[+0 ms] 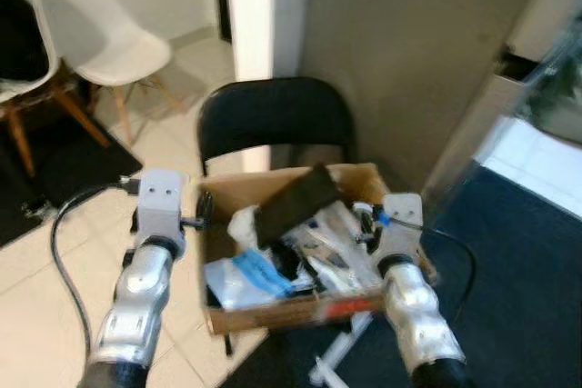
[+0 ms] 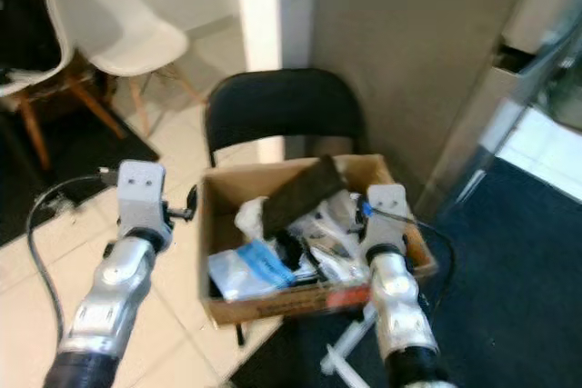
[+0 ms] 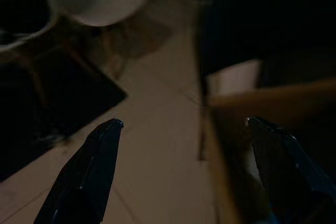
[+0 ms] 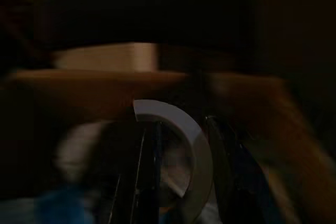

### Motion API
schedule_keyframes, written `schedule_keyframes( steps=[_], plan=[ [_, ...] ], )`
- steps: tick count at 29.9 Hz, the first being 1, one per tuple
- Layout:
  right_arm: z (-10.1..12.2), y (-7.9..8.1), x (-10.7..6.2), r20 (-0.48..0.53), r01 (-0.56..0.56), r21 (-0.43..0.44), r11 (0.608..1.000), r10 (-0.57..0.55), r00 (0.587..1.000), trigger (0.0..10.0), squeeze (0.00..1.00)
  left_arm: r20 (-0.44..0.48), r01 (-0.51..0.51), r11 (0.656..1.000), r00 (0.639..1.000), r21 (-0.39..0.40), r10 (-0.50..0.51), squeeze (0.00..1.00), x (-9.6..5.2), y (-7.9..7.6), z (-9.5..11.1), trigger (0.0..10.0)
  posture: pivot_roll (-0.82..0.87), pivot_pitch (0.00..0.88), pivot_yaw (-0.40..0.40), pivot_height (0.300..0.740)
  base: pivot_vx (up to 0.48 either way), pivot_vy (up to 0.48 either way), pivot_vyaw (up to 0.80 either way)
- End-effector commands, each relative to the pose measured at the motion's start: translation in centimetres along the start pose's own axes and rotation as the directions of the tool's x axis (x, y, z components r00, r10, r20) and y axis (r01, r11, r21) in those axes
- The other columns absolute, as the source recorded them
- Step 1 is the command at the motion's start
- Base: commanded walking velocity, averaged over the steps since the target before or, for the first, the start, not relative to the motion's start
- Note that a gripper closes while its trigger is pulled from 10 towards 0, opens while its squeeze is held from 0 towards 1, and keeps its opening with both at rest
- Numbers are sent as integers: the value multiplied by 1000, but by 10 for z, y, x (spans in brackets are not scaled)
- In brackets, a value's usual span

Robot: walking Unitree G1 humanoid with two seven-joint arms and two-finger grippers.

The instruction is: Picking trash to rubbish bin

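A brown cardboard box [image 1: 238, 195] is sitting on a black chair [image 1: 273, 115], holding white and blue wrappers [image 1: 257, 272] with a dark slab [image 1: 296, 203] lying across them toward 12 o'clock. At 10 o'clock a white chair [image 1: 105, 29] on wooden legs is standing over cream tiles [image 1: 36, 288]. At 3 o'clock navy carpet [image 1: 527, 270] is spreading.

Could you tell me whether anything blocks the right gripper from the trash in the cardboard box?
Nothing visible does. The right gripper is already over the box, its fingers around a grey ring-shaped piece among the trash. The left gripper is open beside the box's outer wall.
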State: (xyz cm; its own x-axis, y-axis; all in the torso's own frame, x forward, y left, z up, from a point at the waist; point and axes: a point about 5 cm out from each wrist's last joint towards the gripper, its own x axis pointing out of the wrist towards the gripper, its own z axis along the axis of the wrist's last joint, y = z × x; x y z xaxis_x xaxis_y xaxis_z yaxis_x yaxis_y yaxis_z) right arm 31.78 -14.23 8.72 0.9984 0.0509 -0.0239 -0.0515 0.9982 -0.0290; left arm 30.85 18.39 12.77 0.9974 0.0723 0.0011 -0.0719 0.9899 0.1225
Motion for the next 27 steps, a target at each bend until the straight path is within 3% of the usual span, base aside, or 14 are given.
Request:
schedule_keyframes(
  steps=[1,10,19,21,22,23,24,25,27],
  plan=[
    [-3,-8,-2,-11,22,-10,1000,-22,1000,10000,0,-20,9,1000,1000,15,-9,0,-2,-1,-5,10000,116,104,0,740,315,0,800],
    [-3,-7,0,-9,6,15,1000,-6,1000,10000,0,-42,31,999,999,15,-31,0,-2,-5,-8,10000,116,104,2,740,97,0,178],
    [-4,-11,6,-20,24,-30,999,-25,999,10000,0,-45,186,982,982,41,-184,0,-5,-22,-10,10000,112,103,-1,740,0,0,0],
    [-7,-15,9,-53,32,-53,998,-35,998,10000,0,-55,284,957,958,58,-281,0,-7,-32,-12,10000,116,93,0,740,0,0,0],
    [-7,-15,9,-53,32,-53,998,-35,998,10000,0,-55,284,957,958,58,-281,0,-7,-32,-12,10000,116,93,0,740,0,0,0],
    [-11,-19,12,-89,40,-79,996,-47,995,10000,0,-73,374,924,927,84,-369,0,-10,-40,-17,10000,116,88,1,740,0,0,0],
    [-11,-19,12,-89,40,-79,996,-47,995,10000,0,-73,374,924,927,84,-369,0,-10,-40,-17,10000,116,88,1,740,0,0,0],
    [-19,-24,14,-152,38,-161,986,-63,986,10000,0,-97,484,867,875,121,-475,0,-16,-47,-24,10000,113,85,3,740,0,0,0],
    [-25,-29,14,-195,37,-225,974,-82,977,10000,0,-108,538,835,843,116,-528,0,-20,-49,-26,10000,113,85,3,740,0,0,0]
  ],
)
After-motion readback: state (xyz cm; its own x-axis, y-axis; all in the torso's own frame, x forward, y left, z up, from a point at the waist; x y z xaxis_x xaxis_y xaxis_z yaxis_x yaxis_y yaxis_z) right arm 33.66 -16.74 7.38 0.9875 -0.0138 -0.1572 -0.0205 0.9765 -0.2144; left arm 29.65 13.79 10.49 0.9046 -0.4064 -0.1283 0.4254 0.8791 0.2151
